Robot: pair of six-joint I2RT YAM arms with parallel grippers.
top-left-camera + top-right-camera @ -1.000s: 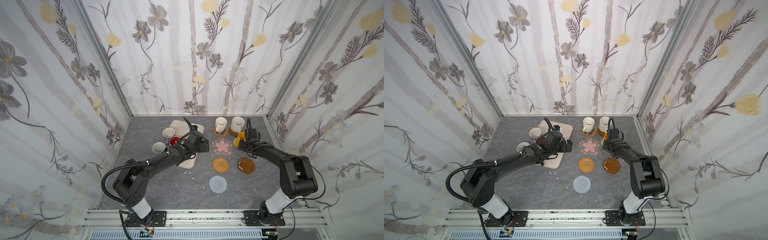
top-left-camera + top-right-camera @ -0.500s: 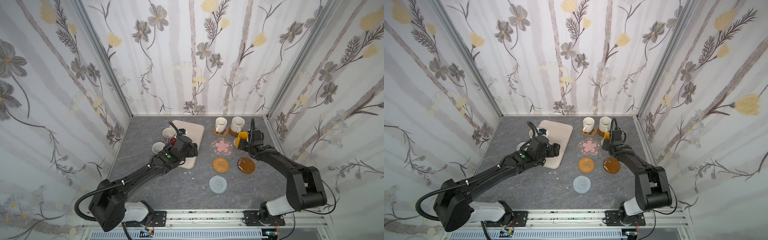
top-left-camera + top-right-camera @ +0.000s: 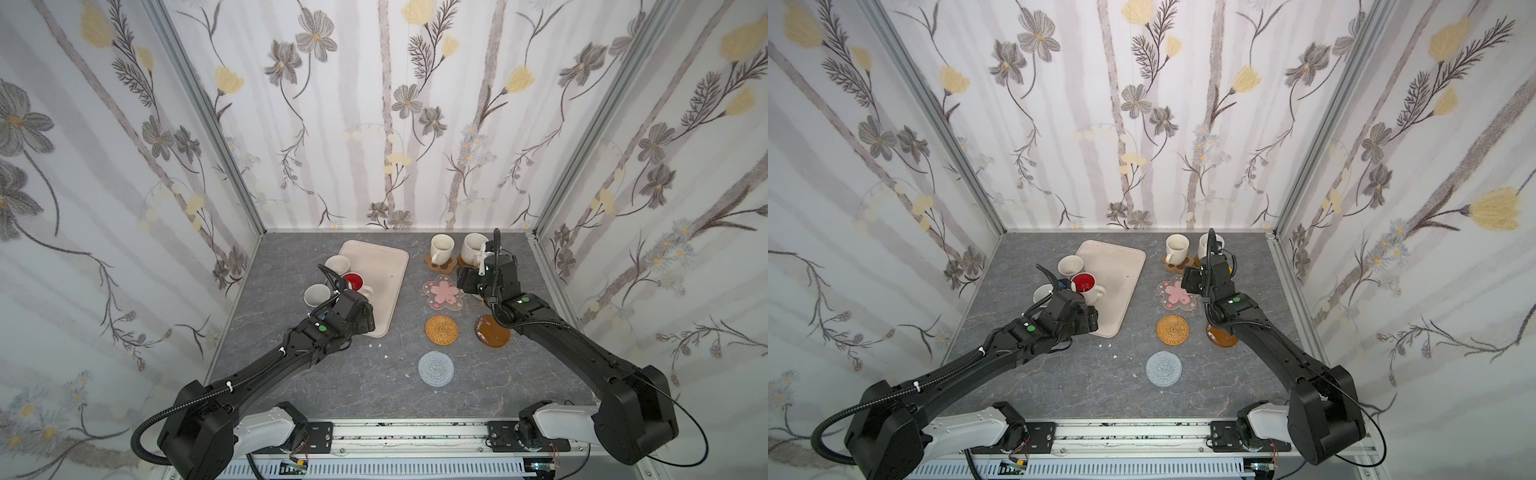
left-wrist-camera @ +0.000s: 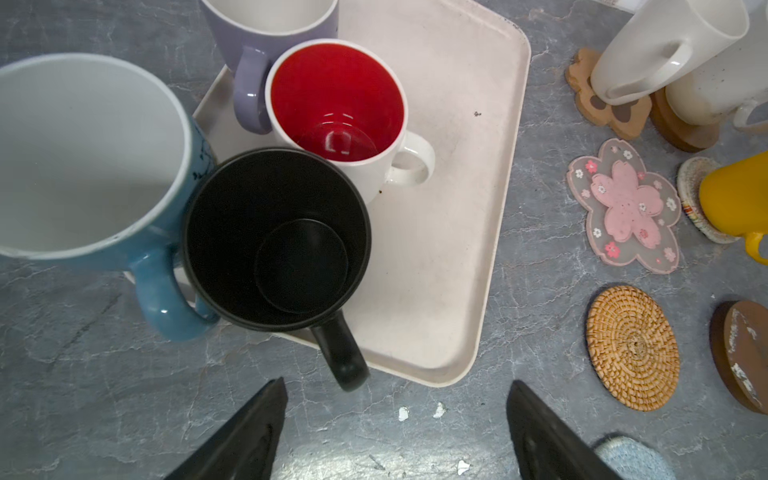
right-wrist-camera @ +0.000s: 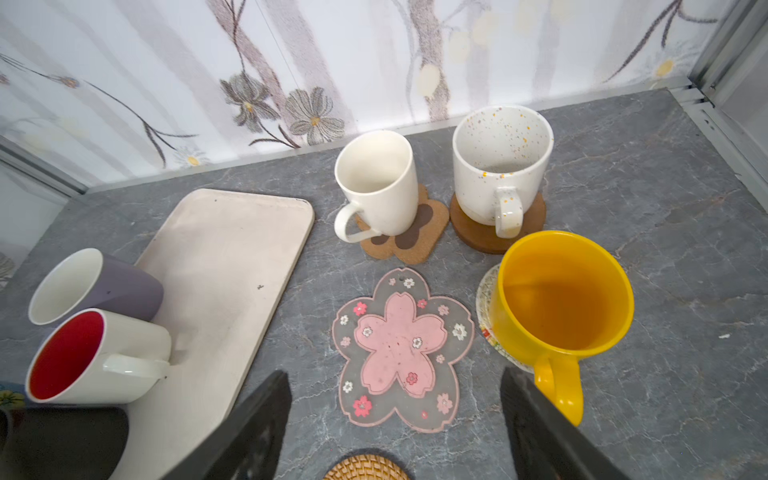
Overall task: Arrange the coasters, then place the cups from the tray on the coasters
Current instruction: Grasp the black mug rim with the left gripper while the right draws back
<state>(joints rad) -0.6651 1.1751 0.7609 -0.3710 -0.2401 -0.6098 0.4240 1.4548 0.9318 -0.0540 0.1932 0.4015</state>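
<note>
Left wrist view: left claw (image 4: 395,382) open, empty; best take black cup (image 4: 276,239) by handle, clear of blue cup (image 4: 83,158). Right claw (image 5: 394,372) also open.

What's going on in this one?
Mugs are going onto coasters. The cream mug, speckled mug and yellow mug stand on theirs; the black mug, red-lined mug, lavender mug and blue mug cluster at the tray. Four coasters lie bare, the pink coaster among them. Both grippers are open and empty: left gripper by the black mug's handle, right gripper beside the yellow mug.
</note>
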